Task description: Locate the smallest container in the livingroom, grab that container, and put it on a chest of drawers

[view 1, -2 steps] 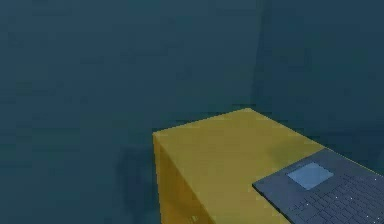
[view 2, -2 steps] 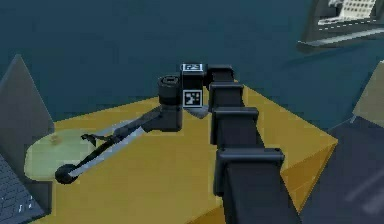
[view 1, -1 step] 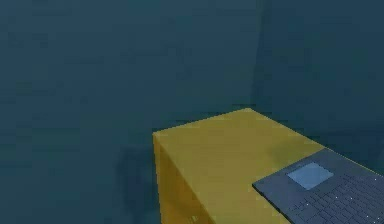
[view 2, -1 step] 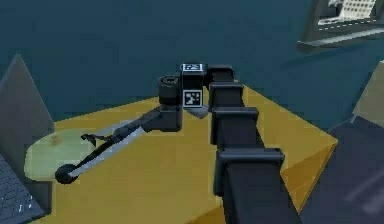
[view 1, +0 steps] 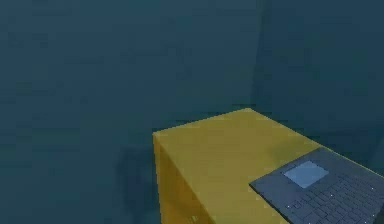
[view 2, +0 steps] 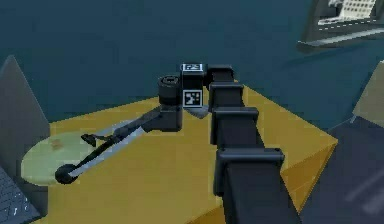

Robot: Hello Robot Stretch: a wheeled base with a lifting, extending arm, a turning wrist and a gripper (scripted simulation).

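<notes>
End effector (view 2: 77,160) at pale disc (view 2: 40,160) near table (view 2: 150,190) edge; can't tell if holding anything. Centre on disc, lift straight up.

The gripper (view 2: 80,158) is coloured dark grey at its body, while its thin fingers (view 2: 118,136) are rendered in a paler grey. Just behind the gripper, two white squares (view 2: 190,98) patterned with black marks are seen, and the arm (view 2: 240,150) is shown near black. Beneath the gripper, a cabinet top (view 2: 290,130) is coloured plain mustard yellow, unpatterned. At the fingertips, a round disc (view 2: 38,162) is tinted pale yellow-green. Beyond the fingertips, a laptop (view 2: 12,207) is shown in dark slate with a grid of keys, and its touchpad (view 1: 305,175) is coloured lighter blue-grey. Behind the gripper, the wall (view 2: 100,40) is painted deep teal.
</notes>
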